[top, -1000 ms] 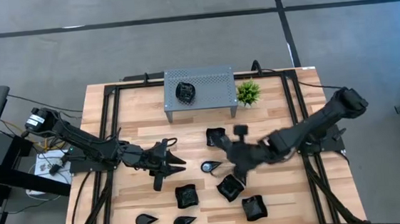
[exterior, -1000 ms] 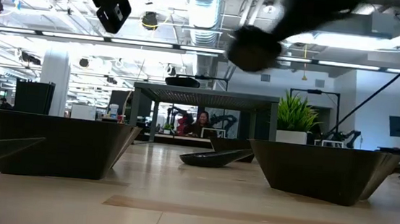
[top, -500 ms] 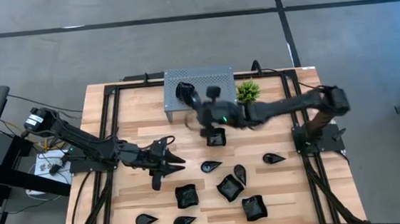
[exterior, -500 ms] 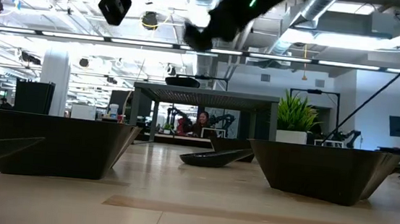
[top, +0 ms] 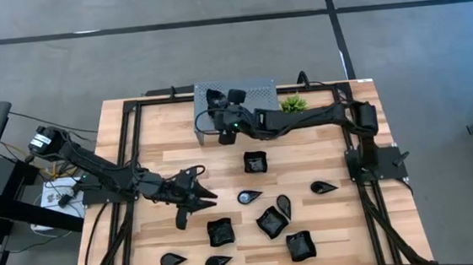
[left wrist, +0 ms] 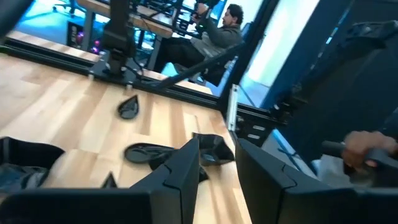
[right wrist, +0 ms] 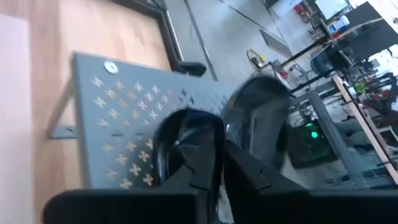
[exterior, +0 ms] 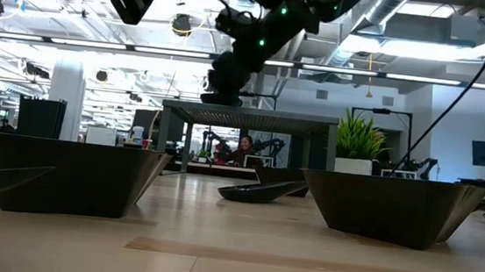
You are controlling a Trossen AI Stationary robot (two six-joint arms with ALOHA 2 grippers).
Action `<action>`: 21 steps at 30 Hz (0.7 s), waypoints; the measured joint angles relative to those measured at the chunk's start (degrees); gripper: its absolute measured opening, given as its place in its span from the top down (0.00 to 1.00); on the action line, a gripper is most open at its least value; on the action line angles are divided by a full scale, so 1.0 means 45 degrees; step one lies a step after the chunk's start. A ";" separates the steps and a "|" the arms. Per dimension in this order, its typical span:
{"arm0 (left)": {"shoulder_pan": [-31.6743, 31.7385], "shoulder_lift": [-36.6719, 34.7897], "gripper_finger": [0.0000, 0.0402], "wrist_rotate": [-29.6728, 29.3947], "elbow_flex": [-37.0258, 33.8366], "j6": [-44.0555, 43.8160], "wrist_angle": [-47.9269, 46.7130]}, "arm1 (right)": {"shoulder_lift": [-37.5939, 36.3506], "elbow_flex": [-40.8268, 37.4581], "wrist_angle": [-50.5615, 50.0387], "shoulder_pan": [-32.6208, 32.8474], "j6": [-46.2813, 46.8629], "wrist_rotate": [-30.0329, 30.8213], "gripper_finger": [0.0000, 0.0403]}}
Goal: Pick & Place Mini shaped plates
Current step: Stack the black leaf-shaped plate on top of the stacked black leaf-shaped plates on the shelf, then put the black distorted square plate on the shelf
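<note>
One glossy black plate sits on the grey perforated stand (top: 236,104) at the table's far edge: a rounded plate (right wrist: 180,140) directly under the right gripper (top: 223,127). I cannot tell whether the right fingers (right wrist: 202,163), set narrowly apart, grip the rounded plate or only rest over it. Nine more plates lie on the wooden table (top: 328,227): a wavy-edged square plate (top: 256,161) just near of the stand, and a teardrop plate (top: 323,187) at right, its long axis across the table and tip pointing right. The left gripper (top: 197,192) hovers high at left, fingers parted, empty. Beyond lies grey floor.
</note>
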 joint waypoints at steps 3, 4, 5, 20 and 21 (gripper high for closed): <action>-0.0246 0.0000 0.74 -0.0003 0.0000 -0.0030 0.0002 | -0.0142 0.0082 -0.0606 0.0069 0.0459 0.0000 0.89; -0.0309 0.0000 0.74 -0.0008 0.0000 -0.0030 0.0002 | -0.0176 0.0072 -0.0711 0.0069 0.0577 -0.0020 0.88; -0.0372 0.0000 0.74 -0.0015 0.0000 -0.0030 0.0005 | -0.0193 0.0072 -0.0665 0.0063 0.0608 -0.0052 0.86; -0.0528 0.0000 0.74 -0.0071 0.0000 -0.0370 0.0006 | -0.2141 0.0072 -0.2557 0.2569 0.0558 0.0115 0.75; -0.0528 0.0000 0.74 -0.0071 0.0000 -0.0370 0.0006 | -0.2523 0.0070 -0.2964 0.2975 0.0559 0.0336 0.75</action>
